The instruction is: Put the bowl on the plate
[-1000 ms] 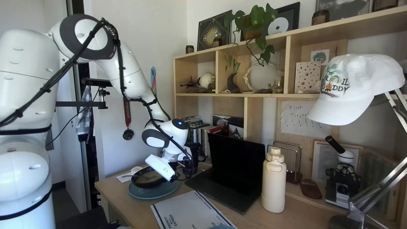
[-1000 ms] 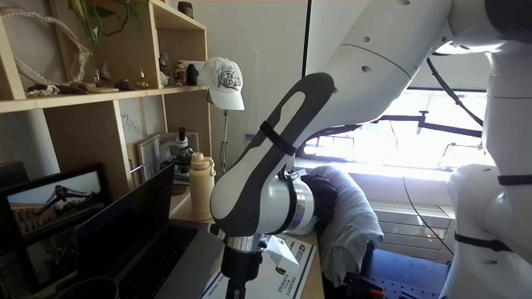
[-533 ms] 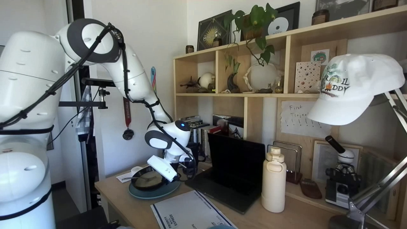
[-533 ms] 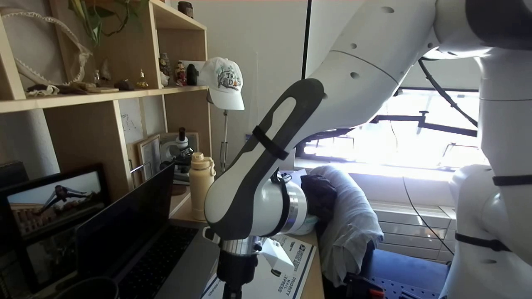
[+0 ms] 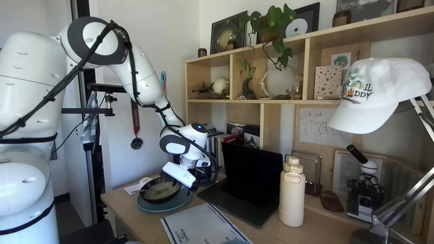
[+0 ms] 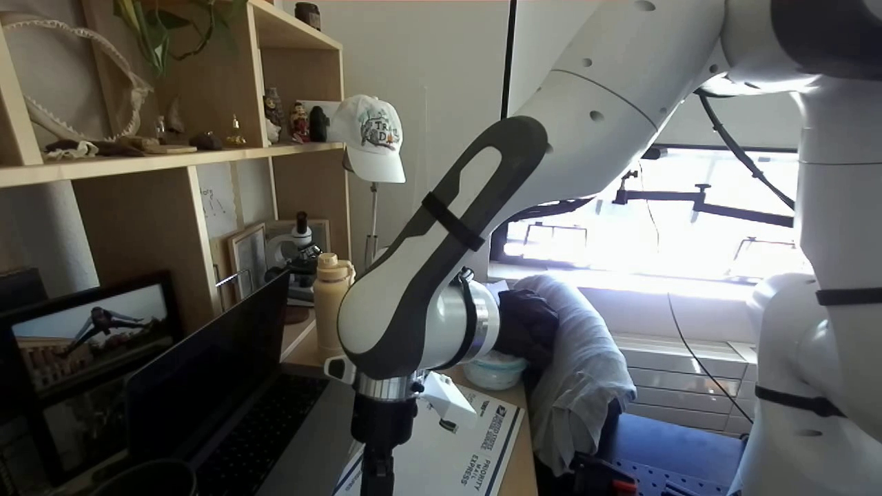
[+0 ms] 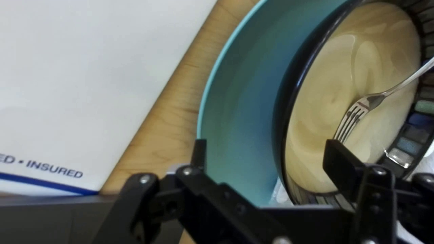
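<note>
The dark-rimmed bowl [image 7: 342,112], pale inside, has a fork [image 7: 376,96] lying in it. It rests on the teal plate [image 7: 234,112], off-centre towards one edge; in an exterior view the bowl [image 5: 161,190] looks a little tilted over the plate [image 5: 169,206]. My gripper [image 7: 266,144] is wide open above them, holding nothing. In the wrist view one finger [image 7: 199,150] overlaps the plate's rim and the opposite finger [image 7: 342,166] overlaps the bowl's inside, with the bowl's near rim between them. An exterior view shows the arm but neither bowl nor plate.
A white mail envelope [image 5: 203,225] lies beside the plate. Behind stands an open laptop [image 5: 244,189], with a cream bottle [image 5: 291,196] to its right. A white napkin [image 5: 132,188] sits by the bowl. A dark cup [image 6: 148,479] shows at an exterior view's lower edge.
My gripper has opened, let go of the bowl's rim and moved up and away towards the laptop side. The bowl has settled lower and more level on the plate; the plate has stayed put.
</note>
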